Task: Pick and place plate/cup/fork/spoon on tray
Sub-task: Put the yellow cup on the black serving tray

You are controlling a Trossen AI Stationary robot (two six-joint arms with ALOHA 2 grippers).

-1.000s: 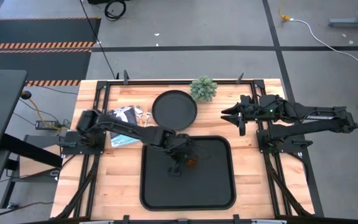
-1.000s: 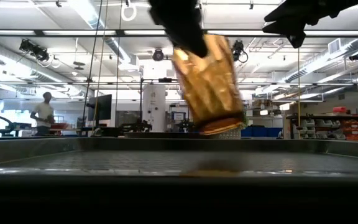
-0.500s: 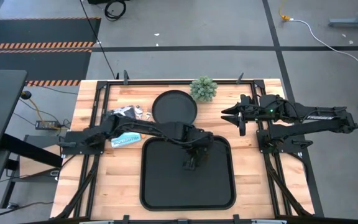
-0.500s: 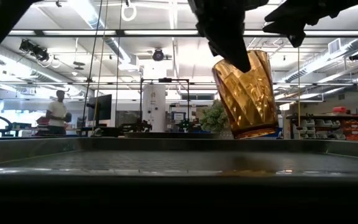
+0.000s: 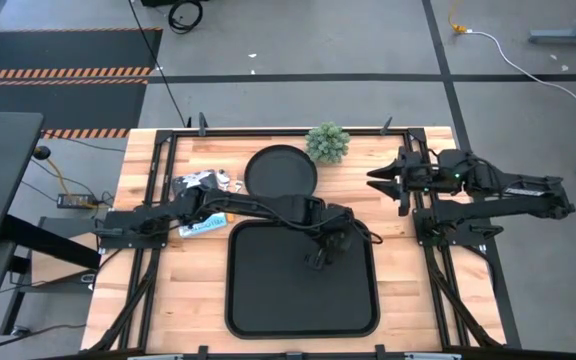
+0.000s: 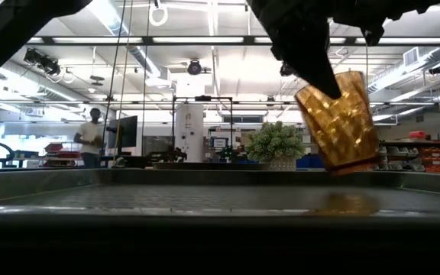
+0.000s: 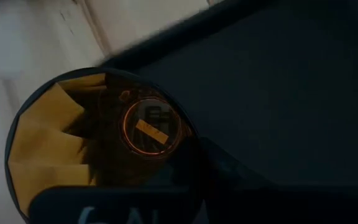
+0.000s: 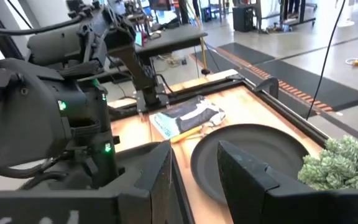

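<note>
My left gripper (image 5: 330, 244) is shut on the amber glass cup (image 6: 338, 122) over the far right part of the black rectangular tray (image 5: 268, 310). The cup also shows from above in the left wrist view (image 7: 98, 140). The round black plate (image 5: 281, 172) lies flat on the table behind the tray. My right gripper (image 5: 372, 180) hangs open and empty above the table's far right; its fingers frame the plate in its wrist view (image 8: 194, 177). Silver cutlery ends (image 5: 230, 183) show left of the plate; fork and spoon cannot be told apart. My left gripper holds the cup at its rim (image 6: 321, 90), on the side toward the table's left, with the fingers (image 6: 304, 46) slanting down from above. Whether one finger is inside the cup, I cannot tell. The cup hangs tilted, mouth up, its base (image 6: 351, 166) clear of the tray floor.
A small potted plant (image 5: 328, 142) stands at the far edge, right of the plate. A grey, white (image 5: 200, 184) and blue packet (image 5: 203, 225) lies at the table's left. A person (image 6: 92, 137) stands in the room beyond the table.
My left gripper has carried the cup toward the table's right edge, over the tray's far part. The cup has stayed lifted and tilted. My right gripper has drawn back a little toward the right edge.
</note>
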